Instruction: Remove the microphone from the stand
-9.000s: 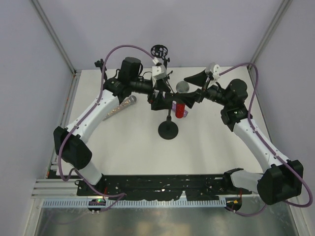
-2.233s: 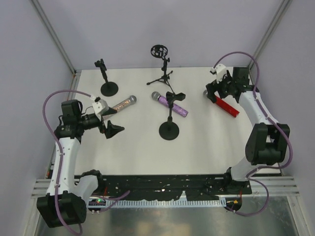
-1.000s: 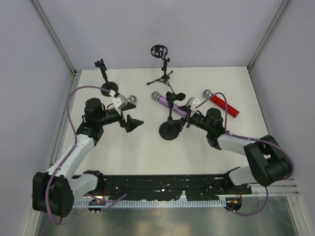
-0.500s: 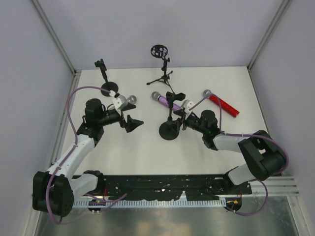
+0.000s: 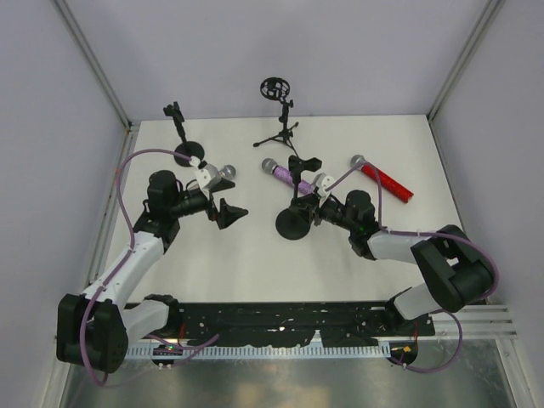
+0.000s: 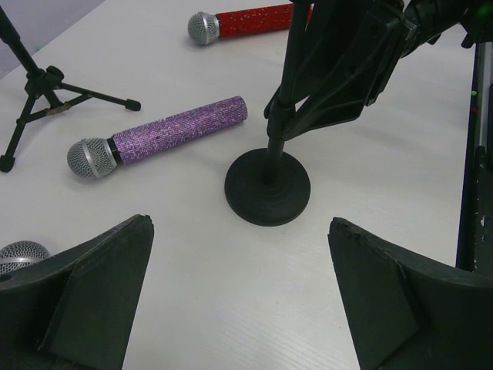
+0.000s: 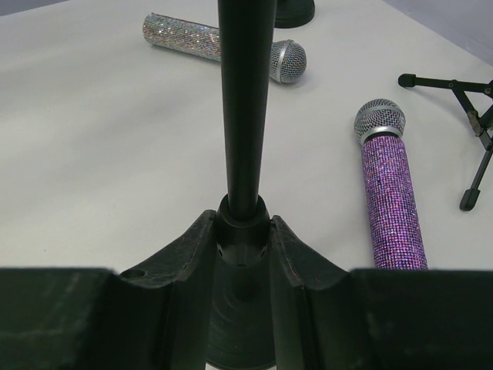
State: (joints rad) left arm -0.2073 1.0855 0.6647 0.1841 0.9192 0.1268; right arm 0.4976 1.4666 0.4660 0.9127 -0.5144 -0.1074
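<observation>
The black round-base stand (image 5: 292, 223) is at mid-table, and the clip (image 5: 299, 163) on top of it holds nothing. My right gripper (image 5: 311, 210) is shut on the stand's pole (image 7: 245, 108) just above the base, one finger on each side. A purple microphone (image 5: 283, 174) lies flat on the table behind the stand, also seen in the right wrist view (image 7: 393, 193). My left gripper (image 5: 231, 212) hovers left of the stand with its jaws wide open and nothing between them, facing the stand's base (image 6: 267, 187).
A silver microphone (image 5: 223, 173) lies beside my left gripper. A red microphone (image 5: 384, 180) lies at the right. A small round-base stand (image 5: 183, 140) is at the back left. A tripod stand (image 5: 279, 127) with a ring mount is at the back.
My right gripper came down to the stand and shut on its pole; the stand's base shifted slightly. The left arm has moved sideways and down.
</observation>
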